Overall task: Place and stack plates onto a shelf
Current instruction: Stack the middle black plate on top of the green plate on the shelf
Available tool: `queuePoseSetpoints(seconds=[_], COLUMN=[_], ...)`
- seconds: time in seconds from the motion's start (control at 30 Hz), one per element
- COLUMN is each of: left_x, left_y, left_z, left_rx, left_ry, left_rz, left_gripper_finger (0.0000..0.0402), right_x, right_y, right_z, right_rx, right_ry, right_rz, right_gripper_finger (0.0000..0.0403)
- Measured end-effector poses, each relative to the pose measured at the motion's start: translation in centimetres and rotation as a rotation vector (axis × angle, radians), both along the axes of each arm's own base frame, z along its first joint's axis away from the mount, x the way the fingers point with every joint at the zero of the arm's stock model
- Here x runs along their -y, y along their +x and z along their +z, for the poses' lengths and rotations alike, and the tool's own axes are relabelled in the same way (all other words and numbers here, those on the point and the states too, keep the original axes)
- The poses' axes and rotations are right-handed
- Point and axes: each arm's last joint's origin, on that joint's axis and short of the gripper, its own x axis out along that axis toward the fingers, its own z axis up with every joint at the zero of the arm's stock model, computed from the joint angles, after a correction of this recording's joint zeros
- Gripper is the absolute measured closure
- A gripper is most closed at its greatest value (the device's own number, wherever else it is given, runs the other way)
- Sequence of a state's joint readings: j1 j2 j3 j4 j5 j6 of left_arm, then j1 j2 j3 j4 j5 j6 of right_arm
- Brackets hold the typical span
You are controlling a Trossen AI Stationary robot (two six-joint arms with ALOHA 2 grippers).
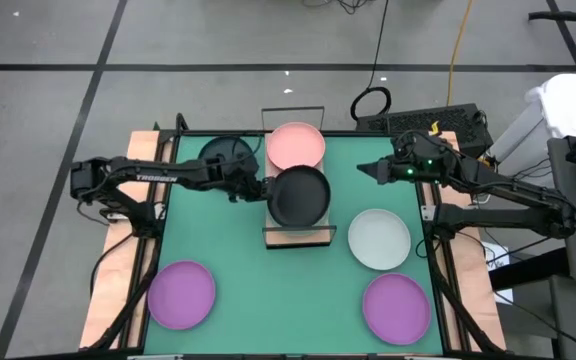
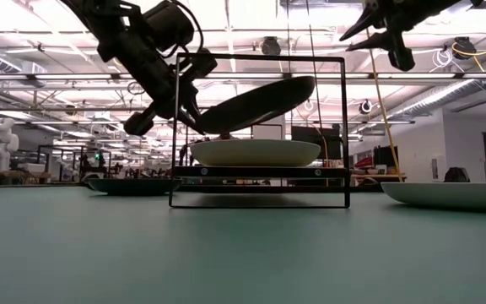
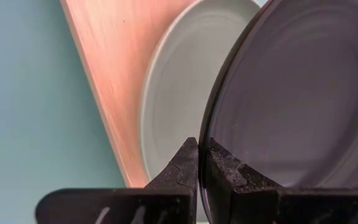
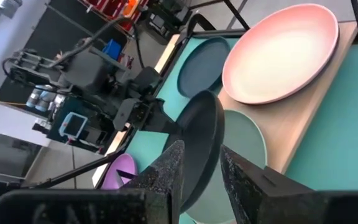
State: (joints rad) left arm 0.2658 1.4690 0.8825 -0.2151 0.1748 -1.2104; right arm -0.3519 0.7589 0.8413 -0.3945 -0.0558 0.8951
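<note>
Left end effector [image 1: 259, 188] pinches tilted dark grey plate [image 1: 300, 195] by its rim above the shelf's [image 1: 313, 236] pale plate [image 2: 255, 152] (right end effector [image 1: 364, 169] idles open) — thin grip, could slip or land off-centre.

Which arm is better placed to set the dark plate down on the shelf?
Left: its pincer is shut on the dark grey plate, tilted above the pale plate on the shelf. The right pincer hangs open and empty.

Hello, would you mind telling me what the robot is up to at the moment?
It is stacking plates on the shelf. The left gripper is shut on the rim of a dark grey plate, holding it tilted above a pale plate already on the shelf, next to a pink plate. The right gripper hangs open above the table. Two purple plates, a whitish plate and another dark plate wait on the table.
</note>
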Motion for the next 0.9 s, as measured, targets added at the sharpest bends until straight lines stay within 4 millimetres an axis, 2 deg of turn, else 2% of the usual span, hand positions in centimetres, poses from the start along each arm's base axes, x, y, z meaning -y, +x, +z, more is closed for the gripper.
queuePoseSetpoints(seconds=[0.3, 0.9], left_x=[0.58, 0.81], left_y=[-0.22, -0.15], left_z=[-0.34, -0.34], left_rx=[-0.054, -0.059], left_ry=[-0.007, 0.001], left_rz=[0.021, 0.058], left_gripper_finger=[0.0371, 0.0365], right_x=[-0.02, -0.01], right_y=[-0.04, -0.05], right_z=[-0.11, -0.12], right_rx=[-0.016, -0.02], right_ry=[-0.011, -0.018], right_rz=[0.008, 0.007], right_gripper_finger=[0.0314, 0.0314])
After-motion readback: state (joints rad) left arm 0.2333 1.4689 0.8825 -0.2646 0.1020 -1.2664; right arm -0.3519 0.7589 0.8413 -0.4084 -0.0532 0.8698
